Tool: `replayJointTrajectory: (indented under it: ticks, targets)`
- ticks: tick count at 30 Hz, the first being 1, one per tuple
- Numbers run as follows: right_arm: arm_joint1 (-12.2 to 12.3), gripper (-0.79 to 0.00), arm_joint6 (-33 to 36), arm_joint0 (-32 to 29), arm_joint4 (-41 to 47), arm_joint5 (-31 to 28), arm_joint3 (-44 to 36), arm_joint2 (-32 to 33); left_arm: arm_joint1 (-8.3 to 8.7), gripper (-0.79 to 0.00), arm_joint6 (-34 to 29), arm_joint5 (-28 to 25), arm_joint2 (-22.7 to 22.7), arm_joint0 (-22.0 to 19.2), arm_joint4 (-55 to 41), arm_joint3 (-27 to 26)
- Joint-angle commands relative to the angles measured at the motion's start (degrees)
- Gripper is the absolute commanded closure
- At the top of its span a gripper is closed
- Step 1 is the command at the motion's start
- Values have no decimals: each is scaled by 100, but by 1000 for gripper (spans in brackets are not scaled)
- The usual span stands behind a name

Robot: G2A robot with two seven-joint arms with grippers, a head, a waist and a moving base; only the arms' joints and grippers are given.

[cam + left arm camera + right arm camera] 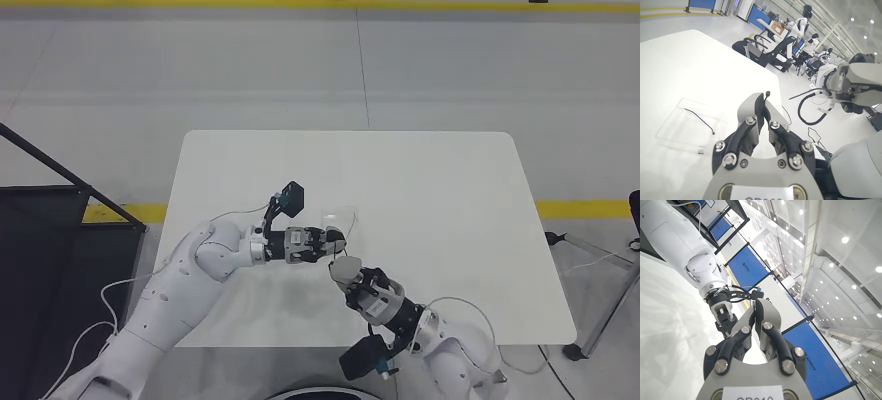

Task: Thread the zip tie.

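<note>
My left gripper [763, 98] is shut on a black zip tie, whose square head [768, 93] sticks out past the fingertips. Across a gap, my right gripper [837, 91] is shut on a thin black strap [802, 94]; its pointed tip aims toward the left gripper and stops short of the head. I cannot tell whether head and strap are one tie. From above, the left gripper [335, 240] and right gripper [345, 268] hover close together over the white table [450, 200]. The right wrist view has its gripper [755, 306] closed, with the left gripper [725, 323] just behind.
A clear shallow tray [677, 125] lies on the table beside the left gripper, with a spare black zip tie [698, 118] in it. The tray [340, 215] sits just beyond the grippers in the top view. The table edge [779, 89] is close.
</note>
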Motion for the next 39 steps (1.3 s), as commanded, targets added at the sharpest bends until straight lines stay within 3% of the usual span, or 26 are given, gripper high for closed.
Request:
replayJointTrajectory:
  ticks: [1, 39]
  targets:
    - [4, 0, 84, 34, -13, 39, 27, -12, 14, 0, -103, 0, 19, -22, -125, 1]
    - [131, 0, 297, 172, 122, 244, 111, -172, 121, 0, -364, 143, 188, -122, -481, -81]
